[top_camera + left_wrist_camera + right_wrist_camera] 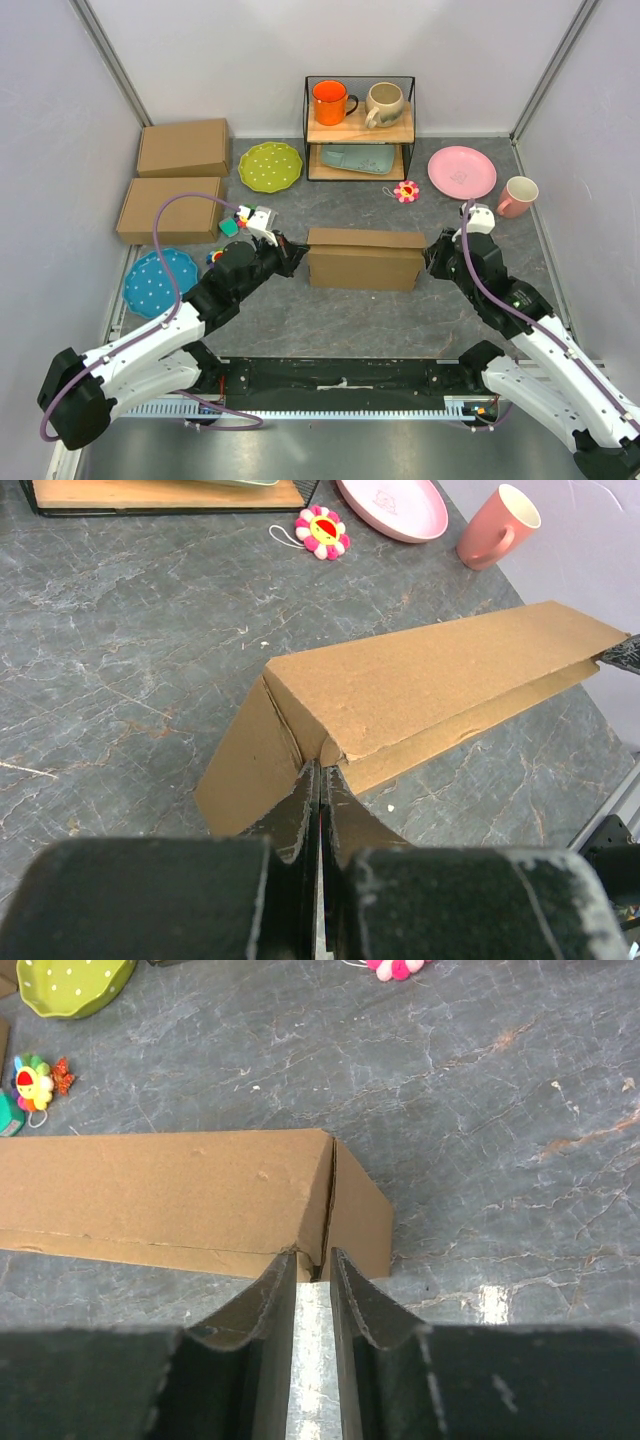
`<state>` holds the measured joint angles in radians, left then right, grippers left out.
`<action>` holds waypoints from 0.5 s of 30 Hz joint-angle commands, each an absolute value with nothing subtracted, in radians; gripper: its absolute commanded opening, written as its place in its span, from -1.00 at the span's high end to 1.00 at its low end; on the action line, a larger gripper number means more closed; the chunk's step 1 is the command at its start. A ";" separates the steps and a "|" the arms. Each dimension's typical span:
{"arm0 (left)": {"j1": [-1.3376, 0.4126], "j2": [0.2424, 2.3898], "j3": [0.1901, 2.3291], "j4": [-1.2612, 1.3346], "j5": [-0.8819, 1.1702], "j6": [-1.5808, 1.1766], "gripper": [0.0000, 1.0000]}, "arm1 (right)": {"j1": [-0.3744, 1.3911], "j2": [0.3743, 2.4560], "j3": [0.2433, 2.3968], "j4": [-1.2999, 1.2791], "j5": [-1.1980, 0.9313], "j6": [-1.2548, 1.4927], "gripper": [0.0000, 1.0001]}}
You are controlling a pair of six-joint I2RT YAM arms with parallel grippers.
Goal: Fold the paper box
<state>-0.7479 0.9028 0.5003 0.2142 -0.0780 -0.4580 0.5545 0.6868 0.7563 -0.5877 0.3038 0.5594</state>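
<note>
The paper box [365, 258] is a closed, shallow brown cardboard box lying lengthwise at the table's middle, with one gripper at each end. My left gripper [297, 255] is shut, and its tips [321, 770] press against the upper corner of the box's left end [250, 770], with nothing between the fingers. My right gripper [432, 255] is open by a narrow gap. Its tips [313, 1257] touch the near corner of the box's right end [360, 1220], at the seam between the end flap and the front wall [160, 1195]. The box's corner shows between its fingers.
Two ready-made brown boxes [183, 147] [170, 208] lie at the back left. A green plate [270, 165], a blue plate [160, 280] and small toys [228, 228] are on the left. A wire shelf [360, 128] with mugs stands behind. A pink plate [461, 171], pink mug [517, 196] and flower toy [406, 191] are at the right.
</note>
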 commanded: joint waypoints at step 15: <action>-0.753 0.942 0.514 0.107 -0.061 -0.425 0.97 | 0.557 0.712 0.752 -0.621 0.357 0.575 1.00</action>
